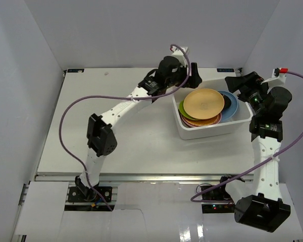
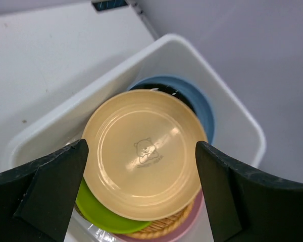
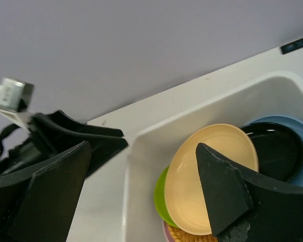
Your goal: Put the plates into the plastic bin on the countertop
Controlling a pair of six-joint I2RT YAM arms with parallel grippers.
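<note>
Pale lilac walls [image 1: 116, 30] on three sides (dark label [image 1: 225, 70], far right).

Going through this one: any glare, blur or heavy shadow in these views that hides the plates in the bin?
Top external: even light, soft shadows, no glare on the plastic bin. Left wrist: yellow plate sharp, with a mild sheen and a readable bear print; left pincer's fingers dark. Right wrist: right pincer's fingers dark and soft-edged, bin contents clear.
</note>
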